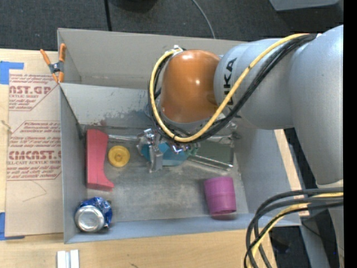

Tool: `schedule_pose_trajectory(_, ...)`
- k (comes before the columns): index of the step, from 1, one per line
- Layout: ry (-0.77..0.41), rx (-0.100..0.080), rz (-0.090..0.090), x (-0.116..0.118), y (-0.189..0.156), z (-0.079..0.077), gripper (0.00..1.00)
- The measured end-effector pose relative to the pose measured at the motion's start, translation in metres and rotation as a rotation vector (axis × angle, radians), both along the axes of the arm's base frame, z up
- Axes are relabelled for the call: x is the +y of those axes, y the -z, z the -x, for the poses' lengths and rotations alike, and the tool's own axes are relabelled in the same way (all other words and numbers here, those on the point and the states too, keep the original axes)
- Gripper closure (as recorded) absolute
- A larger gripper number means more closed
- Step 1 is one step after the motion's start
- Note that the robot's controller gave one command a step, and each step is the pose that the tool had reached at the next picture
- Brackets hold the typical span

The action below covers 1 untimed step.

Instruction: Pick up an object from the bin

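Now, gripper (153,152): down low in the middle of the bin (100,96), under the arm's orange cover (187,85).
Grip: can't tell from here whether it's clenched or released.
Nearest thing: teal-blue piece (170,154), right against the gripper, partly hidden by the arm.
Other side: yellow disc (118,156) nearby, pink block (96,158) just beyond it.
Front: crushed can (93,215) in one corner, magenta cup (219,195) well apart.

A small teal-blue thing (172,153) lies near the centre of the frame, on the floor of the grey bin (167,200), closer to its back wall. Its upper part is hidden, so its exact shape cannot be told.
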<state>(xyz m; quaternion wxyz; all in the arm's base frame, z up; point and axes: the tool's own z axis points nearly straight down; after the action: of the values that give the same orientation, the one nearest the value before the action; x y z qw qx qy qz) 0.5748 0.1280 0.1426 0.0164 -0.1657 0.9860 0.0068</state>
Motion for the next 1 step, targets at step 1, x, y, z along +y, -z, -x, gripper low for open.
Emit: schedule_pose_trajectory(1,-0.027,0.033,0.013,-0.0618,0.0650,-0.0024,1.00)
